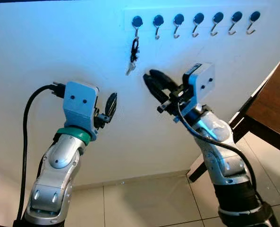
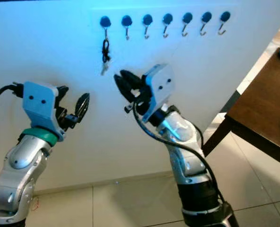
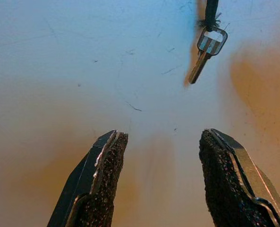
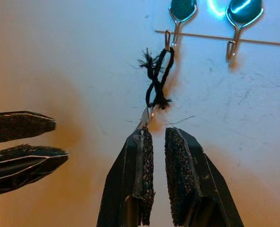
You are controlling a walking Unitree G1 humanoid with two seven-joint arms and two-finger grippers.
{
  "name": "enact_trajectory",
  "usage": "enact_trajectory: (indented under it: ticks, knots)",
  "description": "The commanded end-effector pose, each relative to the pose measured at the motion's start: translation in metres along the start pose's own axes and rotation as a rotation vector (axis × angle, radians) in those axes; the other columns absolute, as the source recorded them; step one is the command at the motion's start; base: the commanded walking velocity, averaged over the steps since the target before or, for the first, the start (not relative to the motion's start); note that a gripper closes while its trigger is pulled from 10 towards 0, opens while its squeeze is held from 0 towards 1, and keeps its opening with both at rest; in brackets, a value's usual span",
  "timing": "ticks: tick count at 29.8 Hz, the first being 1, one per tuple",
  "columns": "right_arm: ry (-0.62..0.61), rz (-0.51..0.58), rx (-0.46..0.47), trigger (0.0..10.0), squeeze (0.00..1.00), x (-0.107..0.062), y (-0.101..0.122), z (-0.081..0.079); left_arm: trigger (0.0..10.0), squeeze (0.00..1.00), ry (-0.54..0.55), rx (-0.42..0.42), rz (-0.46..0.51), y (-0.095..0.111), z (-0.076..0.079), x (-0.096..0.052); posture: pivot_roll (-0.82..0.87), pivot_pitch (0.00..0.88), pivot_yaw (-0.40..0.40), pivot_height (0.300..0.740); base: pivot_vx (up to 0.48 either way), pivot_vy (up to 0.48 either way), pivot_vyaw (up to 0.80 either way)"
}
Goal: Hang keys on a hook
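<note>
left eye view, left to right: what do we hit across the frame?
Black cable → left gripper → keys hanging by a black cord from the leftmost hook → right gripper → six bare hooks along the wall → dark wooden table at the right edge.

Domestic interior, probably an entry or hall area of a home. A plain white wall (image 1: 59, 42) carried a row of hooks (image 1: 196, 21), one holding keys (image 1: 133, 56) on a black cord. A pale tiled floor (image 1: 144, 203) met a skirting board, and a dark wooden counter (image 2: 267, 104) stood beside the wall.
</note>
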State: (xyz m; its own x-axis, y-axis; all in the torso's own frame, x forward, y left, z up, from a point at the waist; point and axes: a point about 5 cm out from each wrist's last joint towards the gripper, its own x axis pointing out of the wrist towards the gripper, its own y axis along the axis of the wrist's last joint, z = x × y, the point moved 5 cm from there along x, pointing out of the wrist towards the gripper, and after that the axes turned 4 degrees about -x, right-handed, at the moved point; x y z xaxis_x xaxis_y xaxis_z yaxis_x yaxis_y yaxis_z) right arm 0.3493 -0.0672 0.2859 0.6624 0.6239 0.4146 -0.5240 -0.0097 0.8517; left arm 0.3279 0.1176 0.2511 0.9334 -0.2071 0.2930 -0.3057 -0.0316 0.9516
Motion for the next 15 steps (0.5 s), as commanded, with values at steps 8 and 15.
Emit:
enact_trajectory:
  ticks: [8,15]
  knots:
    - [-0.224,-0.168,0.164,10.0,0.00,-0.025,-0.051,-0.018,10.0,0.00,0.012,0.038,-0.160,-0.036,-0.011,-0.027,-0.03,0.091,0.078,0.740,0.000,0.000,0.00]
    - [-0.260,-0.209,0.127,10.0,0.00,-0.028,-0.063,-0.022,10.0,0.00,0.053,0.029,-0.181,-0.046,-0.008,-0.026,-0.03,0.084,0.069,0.740,0.000,0.000,0.00]
